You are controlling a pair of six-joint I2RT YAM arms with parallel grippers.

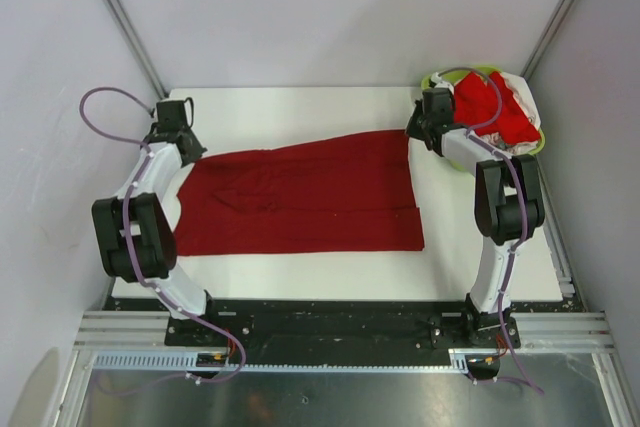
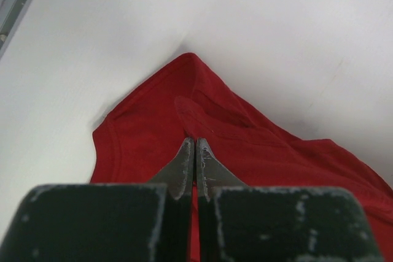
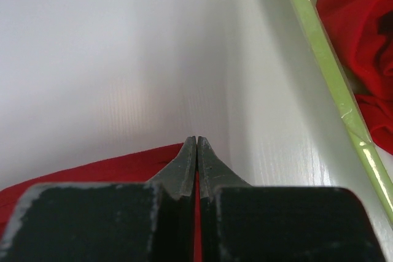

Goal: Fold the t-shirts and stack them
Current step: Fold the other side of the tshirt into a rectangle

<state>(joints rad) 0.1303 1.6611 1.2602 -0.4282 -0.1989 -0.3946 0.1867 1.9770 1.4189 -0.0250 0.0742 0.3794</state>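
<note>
A dark crimson t-shirt (image 1: 300,197) lies spread flat across the white table, its long axis running left to right. My left gripper (image 1: 190,147) is at the shirt's far left corner. In the left wrist view it (image 2: 195,140) is shut, with a ridge of the crimson cloth (image 2: 245,145) drawn up into its tips. My right gripper (image 1: 415,132) sits at the far right corner. There it (image 3: 196,139) is shut too, with the shirt's edge (image 3: 92,170) reaching into the slit between its fingers. Brighter red t-shirts (image 1: 495,112) lie heaped in the basket.
A lime-green basket (image 1: 440,77) stands at the table's far right corner, close beside the right gripper; its rim (image 3: 331,78) runs along the right of the right wrist view, with white fabric (image 1: 525,92) among the red. Bare white table (image 1: 300,107) lies beyond the shirt. Walls enclose three sides.
</note>
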